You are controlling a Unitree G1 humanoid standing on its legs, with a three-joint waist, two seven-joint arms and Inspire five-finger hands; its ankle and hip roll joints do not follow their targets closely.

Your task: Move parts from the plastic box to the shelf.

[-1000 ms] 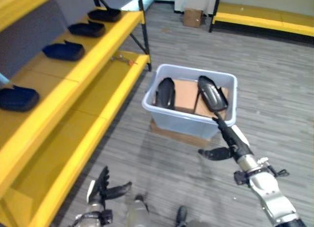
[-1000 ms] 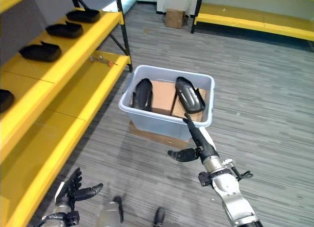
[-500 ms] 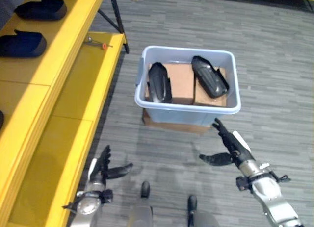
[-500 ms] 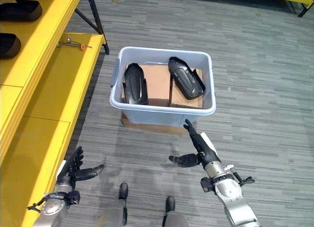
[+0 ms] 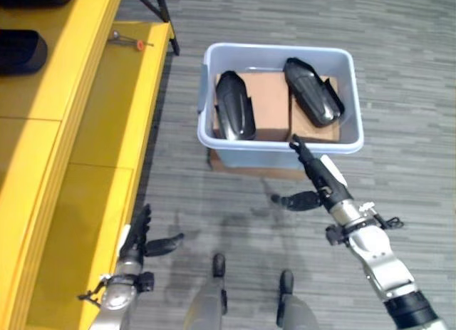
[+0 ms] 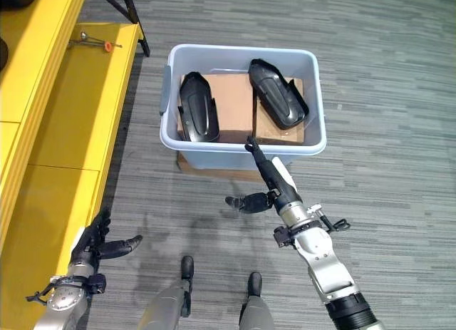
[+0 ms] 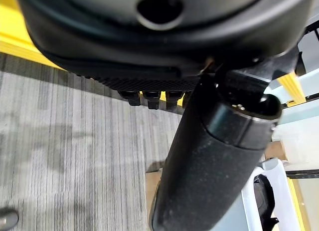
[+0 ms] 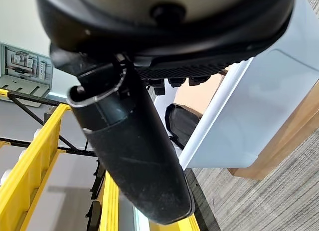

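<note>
A pale blue plastic box is sitting on the grey plank floor, resting on a flat piece of cardboard that is peeking out at its near edge. Two black moulded parts are lying inside it on brown cardboard blocks: the left part is leaning along the box's left wall, and the right part is lying at an angle toward the far right corner, the two apart from each other.

The robot's right hand is reaching toward the near wall of the box with its fingers stretched straight and its thumb spread to the side, holding nothing; its fingertips are lying just at the near rim in the eye views, and whether they are touching it cannot be told. In the right wrist view the box's pale wall and one dark part inside are showing past the straight fingers.

The left hand is hanging low beside the yellow shelf, fingers relaxed and spread, empty. Another dark part is sitting on the shelf's upper level, and a small tool with a red tip is lying on the lower level, far from the box.
</note>
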